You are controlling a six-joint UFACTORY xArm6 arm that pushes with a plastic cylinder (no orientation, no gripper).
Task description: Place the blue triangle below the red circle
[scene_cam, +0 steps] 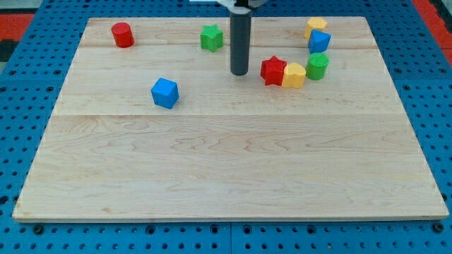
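Camera view is showing my tip (239, 73) resting on the wooden board (226, 169); the arm is carrying no claw, only a straight dark rod, so nothing is being gripped, and the tip is touching no block. Taking the tip as landmark: a red star (273, 70) is sitting just to its right, touching a yellow block (294, 75), with a green cylinder (317, 66) beside that. Farther right and higher, a blue block (319, 41) is lying under a second yellow block (316, 27). A green star (211, 37) is sitting up and left of the tip. The red cylinder (123, 34) is standing far left near the top edge. The blue block (164, 92), whose shape I cannot make out, is lying left and slightly below the tip, well apart. Counting: two red, two green, two yellow, two blue. Blue pegboard (28, 85) is surrounding the board.
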